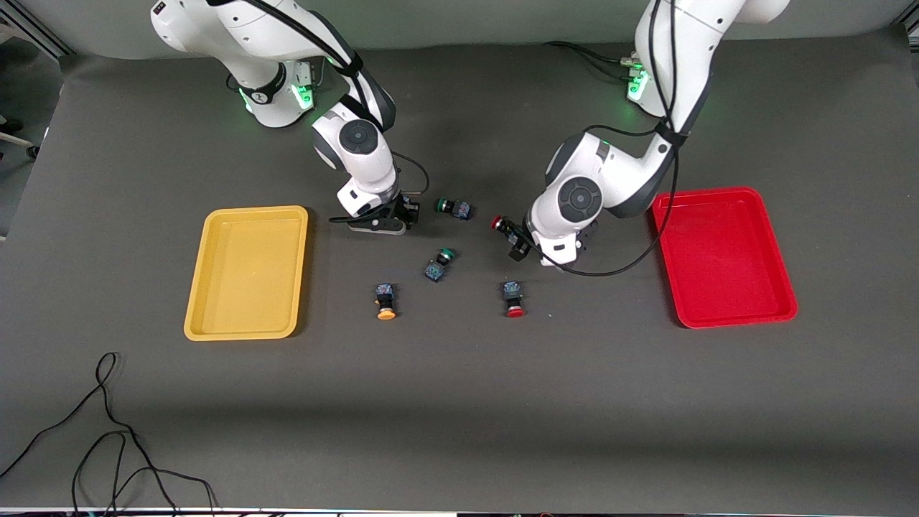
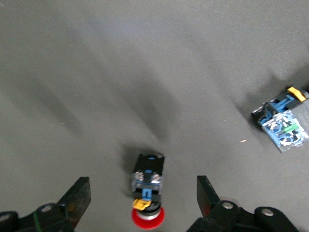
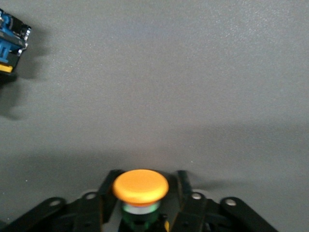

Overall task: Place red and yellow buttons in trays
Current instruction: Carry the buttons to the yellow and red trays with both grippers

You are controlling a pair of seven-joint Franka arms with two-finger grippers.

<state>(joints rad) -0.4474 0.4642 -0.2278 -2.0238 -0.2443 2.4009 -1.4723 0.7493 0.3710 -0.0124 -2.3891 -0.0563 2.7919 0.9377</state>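
Note:
My right gripper (image 1: pixel 399 215) is closing on an orange-yellow button (image 3: pixel 140 186), low over the table between the yellow tray (image 1: pixel 248 271) and a green-capped switch (image 1: pixel 454 207); the hand hides that button in the front view. My left gripper (image 1: pixel 520 243) is open, its fingers (image 2: pixel 79 197) on either side of a red button (image 1: pixel 506 228) that lies on the table and also shows in the left wrist view (image 2: pixel 147 193). A second orange-yellow button (image 1: pixel 385 300) and a second red button (image 1: pixel 514 299) lie nearer the front camera. The red tray (image 1: pixel 725 255) is empty, as is the yellow one.
A second green-capped switch (image 1: pixel 439 263) lies in the middle among the buttons. Another switch body (image 2: pixel 285 123) shows in the left wrist view, and one (image 3: pixel 9 43) at the edge of the right wrist view. A black cable (image 1: pixel 108 431) lies near the front edge.

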